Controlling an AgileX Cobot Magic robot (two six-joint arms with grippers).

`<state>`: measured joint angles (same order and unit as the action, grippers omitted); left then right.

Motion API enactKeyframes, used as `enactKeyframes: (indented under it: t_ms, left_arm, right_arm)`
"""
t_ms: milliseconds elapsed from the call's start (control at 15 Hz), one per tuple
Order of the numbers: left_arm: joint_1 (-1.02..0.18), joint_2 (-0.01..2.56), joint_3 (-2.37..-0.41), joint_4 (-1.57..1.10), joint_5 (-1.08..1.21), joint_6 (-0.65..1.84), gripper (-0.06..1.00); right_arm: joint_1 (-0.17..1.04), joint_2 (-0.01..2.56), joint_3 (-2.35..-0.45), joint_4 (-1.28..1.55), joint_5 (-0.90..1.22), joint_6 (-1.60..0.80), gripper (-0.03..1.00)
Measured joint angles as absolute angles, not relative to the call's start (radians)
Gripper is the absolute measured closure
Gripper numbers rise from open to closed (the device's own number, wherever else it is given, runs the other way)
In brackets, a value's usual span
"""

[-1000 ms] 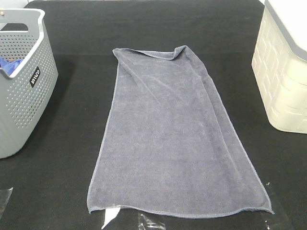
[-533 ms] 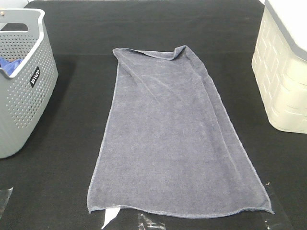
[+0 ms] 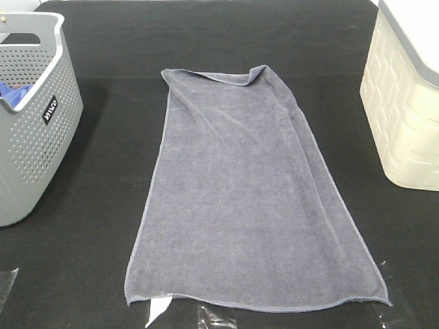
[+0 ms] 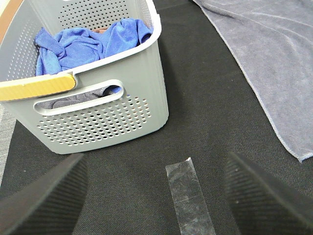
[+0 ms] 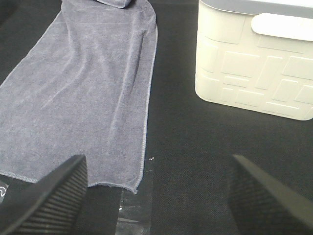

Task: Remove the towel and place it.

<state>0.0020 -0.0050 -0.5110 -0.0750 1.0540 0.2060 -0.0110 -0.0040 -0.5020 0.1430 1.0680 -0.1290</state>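
At the left of the high view stands the grey perforated basket (image 3: 31,116), with a small blue cloth (image 4: 83,41) bunched inside it; it sits on the black tabletop (image 3: 96,226), well apart from the towel. The left end effector (image 4: 156,196) hangs well above the tabletop just in front of that basket, fingers spread wide with nothing between them but a strip of clear tape (image 4: 188,196) on the cloth below. From there the towel (image 3: 250,199) lies off to the inner side, its side edge and near corner showing in the left wrist view. The towel itself is spread flat in the middle of the tabletop, out of the basket, its long axis running from the near edge away toward the far side, the far end slightly folded over. The right end effector (image 5: 156,196) is likewise fully open and empty, hovering near the front edge with the towel's near corner almost beneath its inner finger. Further right stands the cream bin (image 3: 411,103), clear of the towel. Neither arm shows in the high view, so both seem drawn back toward the near edge, though their exact height is hard to judge. The right arm looks the nearer one to the towel's near hem, should any further handling be wanted.
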Motion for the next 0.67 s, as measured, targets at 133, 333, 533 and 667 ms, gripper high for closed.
enactKeyframes:
  t_ms: [133, 333, 533, 667]
  left_arm:
    - [0.002, -0.005, -0.511, -0.075, 1.054, 0.206, 0.21]
    - [0.002, -0.005, -0.511, -0.075, 1.054, 0.206, 0.21]
    - [0.002, -0.005, -0.511, -0.075, 1.054, 0.206, 0.21]
    - [0.002, -0.005, -0.511, -0.075, 1.054, 0.206, 0.21]
  right_arm:
    - [-0.011, -0.004, -0.502, 0.143, 1.068, -0.129, 0.23]
    - [-0.011, -0.004, -0.502, 0.143, 1.068, -0.129, 0.23]
    - [-0.011, -0.004, -0.502, 0.144, 1.068, -0.129, 0.23]
    - [-0.011, -0.004, -0.502, 0.144, 1.068, -0.129, 0.23]
